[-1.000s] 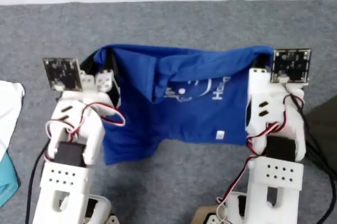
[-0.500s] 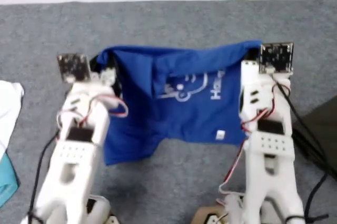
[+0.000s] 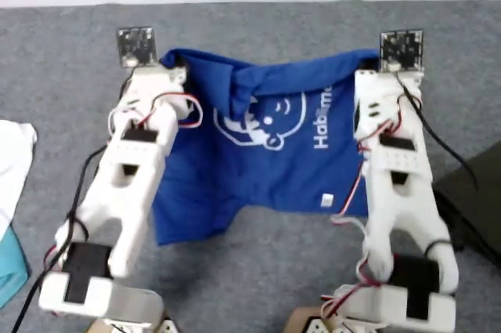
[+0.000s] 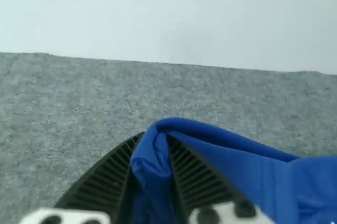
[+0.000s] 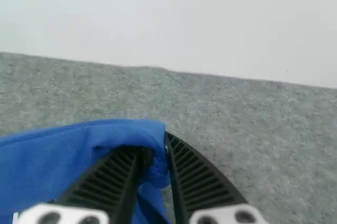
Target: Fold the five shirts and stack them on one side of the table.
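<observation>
Both far corners of the blue shirt (image 3: 266, 168) are pinched: left gripper (image 4: 154, 144) clamped on the left, right gripper (image 5: 155, 153) on the right.

You have two white plastic arms, left arm (image 3: 129, 168) and right arm (image 3: 395, 168), built of blocky printed segments. Black servo blocks (image 3: 82, 282) sit in shells near bases. Red, white and black cables (image 3: 190, 111) loop along each. Square dark circuit board (image 3: 135, 45) at each wrist. Left gripper (image 4: 156, 139), right gripper (image 5: 155, 147): black ribbed fingers (image 4: 100, 182), white mounts, dark screws (image 4: 206, 214).
</observation>
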Controlling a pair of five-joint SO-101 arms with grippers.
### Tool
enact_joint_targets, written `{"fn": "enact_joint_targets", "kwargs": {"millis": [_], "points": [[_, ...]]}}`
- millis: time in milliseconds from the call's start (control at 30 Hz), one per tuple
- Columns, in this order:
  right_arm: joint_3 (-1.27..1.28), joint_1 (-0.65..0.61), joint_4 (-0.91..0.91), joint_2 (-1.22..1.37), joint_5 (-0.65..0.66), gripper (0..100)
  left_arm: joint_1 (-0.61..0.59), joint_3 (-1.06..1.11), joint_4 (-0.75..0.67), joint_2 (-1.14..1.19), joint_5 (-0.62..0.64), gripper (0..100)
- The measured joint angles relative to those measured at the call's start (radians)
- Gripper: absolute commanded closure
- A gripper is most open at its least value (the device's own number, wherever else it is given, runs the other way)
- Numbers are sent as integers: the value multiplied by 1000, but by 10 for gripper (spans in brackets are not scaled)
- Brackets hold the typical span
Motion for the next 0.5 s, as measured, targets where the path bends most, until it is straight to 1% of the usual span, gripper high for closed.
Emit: {"fn": "enact_joint_targets", "kwargs": {"millis": [100,200,333,500], "points": [[-68,0,0,95,2,991,0,-44,0,63,-2,998],[-103,0,0,160,17,991,0,-83,75,75,-61,998],[-106,0,15,181,66,991,0,-153,307,75,-129,997],[-107,0,129,181,71,991,0,-236,635,75,-236,997]]}}
